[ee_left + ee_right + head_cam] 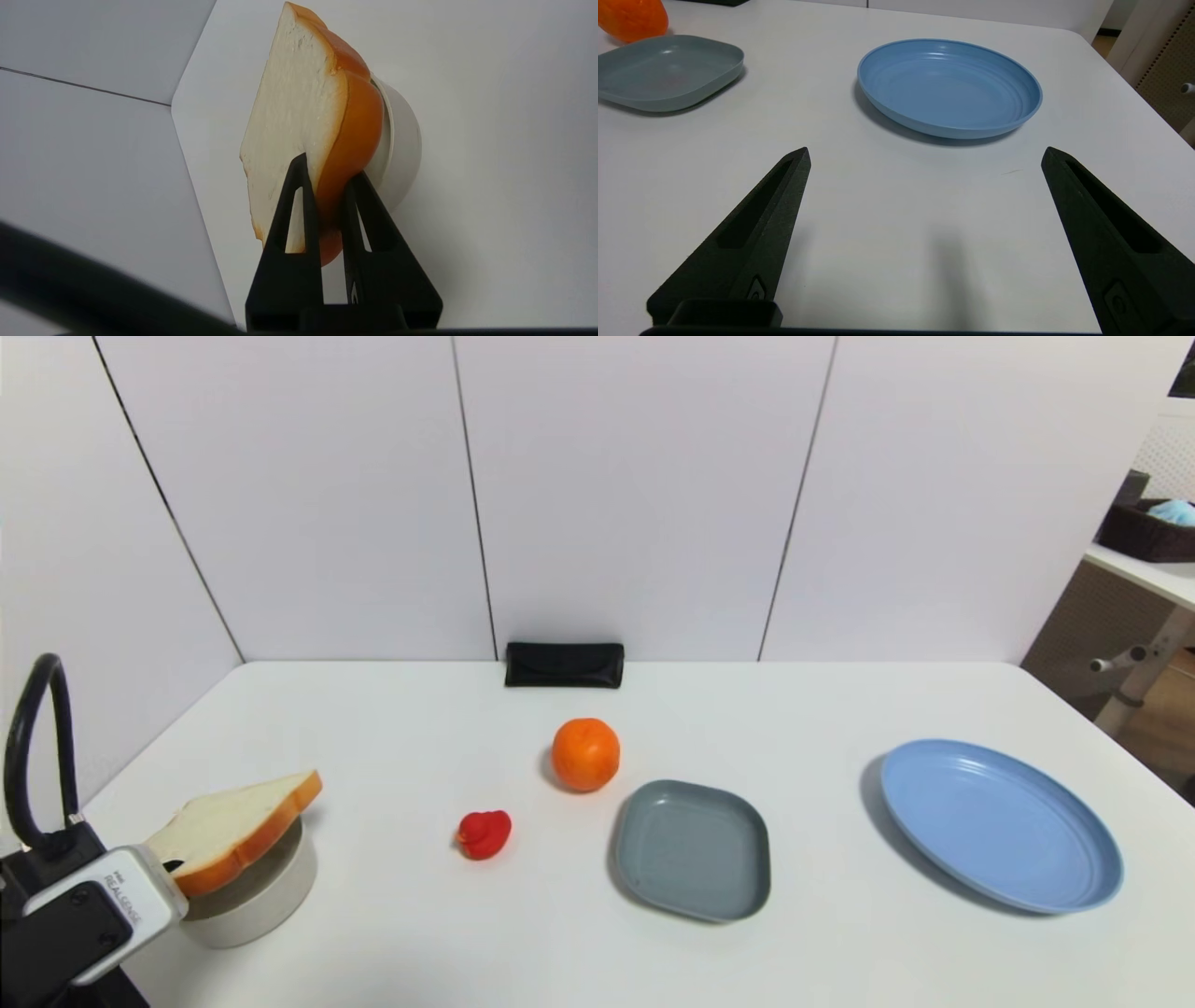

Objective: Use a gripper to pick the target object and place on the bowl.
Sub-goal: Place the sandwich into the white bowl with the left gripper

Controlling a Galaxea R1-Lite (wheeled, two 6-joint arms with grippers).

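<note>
At the near left corner of the white table (392, 933), the left gripper (329, 179) clamps the near edge of the toast slice (238, 821), one black finger on the pale cream face and the other on the orange-brown crust side. That slice lies tilted over the beige-grey bowl (261, 896), its far end raised above the rim and reaching past it; whether it touches the rim I cannot tell. Beyond, toward the middle of the table, sit a small red toy (485, 833), a round orange fruit (585, 754) and a grey-blue square dish (693, 849), with a large blue round plate (1001, 824) well to the right. Over bare table near that plate the right gripper (924, 161) hangs with its fingers spread wide, holding nothing.
</note>
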